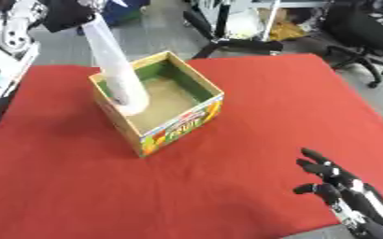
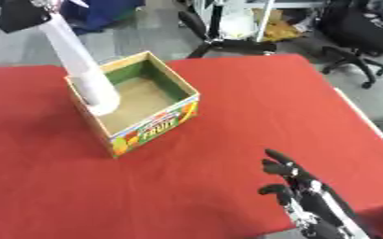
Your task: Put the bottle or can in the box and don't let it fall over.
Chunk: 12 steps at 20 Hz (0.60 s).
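White translucent bottle [image 1: 115, 67], tall, tilted over box [image 1: 196, 122]; left hand [image 1: 64, 16] fingers pinching top; right hand [image 1: 342, 186] fingers spread.

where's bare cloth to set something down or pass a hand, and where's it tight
Bare red tablecloth runs wide between the box and the right hand, which rests open near the lower right. Cloth nearer than the box is bare too. It is tight at the box's left side, where the left hand holds the white bottle tilted above it.

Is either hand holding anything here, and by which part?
The left hand holds the white bottle by its top end, base above the box. The right hand holds nothing.
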Each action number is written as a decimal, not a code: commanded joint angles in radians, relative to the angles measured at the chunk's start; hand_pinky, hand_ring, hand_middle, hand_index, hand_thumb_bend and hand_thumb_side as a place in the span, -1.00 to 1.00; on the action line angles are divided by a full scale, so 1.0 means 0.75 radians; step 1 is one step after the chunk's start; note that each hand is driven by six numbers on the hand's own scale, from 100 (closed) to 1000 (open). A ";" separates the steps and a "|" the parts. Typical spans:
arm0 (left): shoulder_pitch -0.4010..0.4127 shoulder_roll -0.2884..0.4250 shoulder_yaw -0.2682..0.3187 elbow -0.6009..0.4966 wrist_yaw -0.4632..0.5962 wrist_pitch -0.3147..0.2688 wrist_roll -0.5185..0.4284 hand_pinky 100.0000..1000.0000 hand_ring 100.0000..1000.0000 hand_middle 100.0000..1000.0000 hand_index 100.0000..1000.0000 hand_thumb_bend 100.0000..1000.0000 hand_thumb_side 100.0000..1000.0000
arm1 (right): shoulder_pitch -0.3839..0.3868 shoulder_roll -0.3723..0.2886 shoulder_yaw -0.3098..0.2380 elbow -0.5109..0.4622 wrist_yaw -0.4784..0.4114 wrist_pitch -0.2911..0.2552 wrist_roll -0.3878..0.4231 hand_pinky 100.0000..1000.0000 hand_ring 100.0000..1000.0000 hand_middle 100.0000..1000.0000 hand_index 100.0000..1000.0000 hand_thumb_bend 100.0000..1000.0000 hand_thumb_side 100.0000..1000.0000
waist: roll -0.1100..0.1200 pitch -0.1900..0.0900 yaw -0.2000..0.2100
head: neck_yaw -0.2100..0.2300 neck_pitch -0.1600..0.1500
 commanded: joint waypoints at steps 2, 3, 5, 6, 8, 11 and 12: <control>-0.020 -0.013 -0.021 -0.031 0.003 -0.015 -0.009 -0.27 -0.34 -0.71 -0.10 -1.00 -0.12 | -0.006 -0.011 0.003 -0.012 -0.010 -0.001 0.007 0.34 1.00 1.00 0.53 -1.00 -0.13 | 0.002 -0.011 -0.008 | 0.002 -0.029; -0.019 -0.020 -0.026 -0.032 0.000 -0.016 -0.010 -0.26 -0.34 -0.71 -0.09 -1.00 -0.13 | -0.007 -0.010 0.004 -0.012 -0.011 -0.001 0.007 0.34 1.00 1.00 0.53 -1.00 -0.13 | 0.002 -0.011 -0.010 | 0.003 -0.032; -0.016 -0.031 -0.033 -0.031 -0.011 -0.017 -0.010 -0.23 -0.32 -0.68 -0.07 -1.00 -0.14 | -0.009 -0.009 0.005 -0.012 -0.012 0.000 0.009 0.34 1.00 1.00 0.53 -1.00 -0.13 | 0.003 -0.011 -0.013 | 0.007 -0.038; -0.013 -0.035 -0.036 -0.028 -0.017 -0.018 -0.010 -0.19 -0.28 -0.65 -0.04 -1.00 -0.16 | -0.010 -0.009 0.006 -0.012 -0.013 0.001 0.010 0.34 1.00 1.00 0.53 -1.00 -0.13 | 0.003 -0.011 -0.014 | 0.007 -0.039; -0.008 -0.041 -0.041 -0.023 -0.031 -0.018 -0.011 -0.13 -0.24 -0.61 0.00 -1.00 -0.18 | -0.011 -0.008 0.005 -0.011 -0.013 0.002 0.010 0.35 1.00 1.00 0.53 -1.00 -0.13 | 0.004 -0.011 -0.016 | 0.008 -0.041; -0.009 -0.043 -0.038 -0.024 -0.042 -0.023 0.008 -0.14 -0.25 -0.61 -0.01 -1.00 -0.12 | -0.013 -0.007 0.007 -0.010 -0.014 0.003 0.012 0.35 1.00 1.00 0.53 -1.00 -0.13 | 0.006 -0.011 -0.020 | 0.009 -0.043; -0.015 -0.041 -0.030 -0.032 -0.040 -0.026 0.034 -0.14 -0.26 -0.61 -0.01 -1.00 -0.09 | -0.013 -0.007 0.007 -0.010 -0.014 0.004 0.013 0.35 1.00 1.00 0.53 -1.00 -0.13 | 0.007 -0.012 -0.020 | 0.010 -0.044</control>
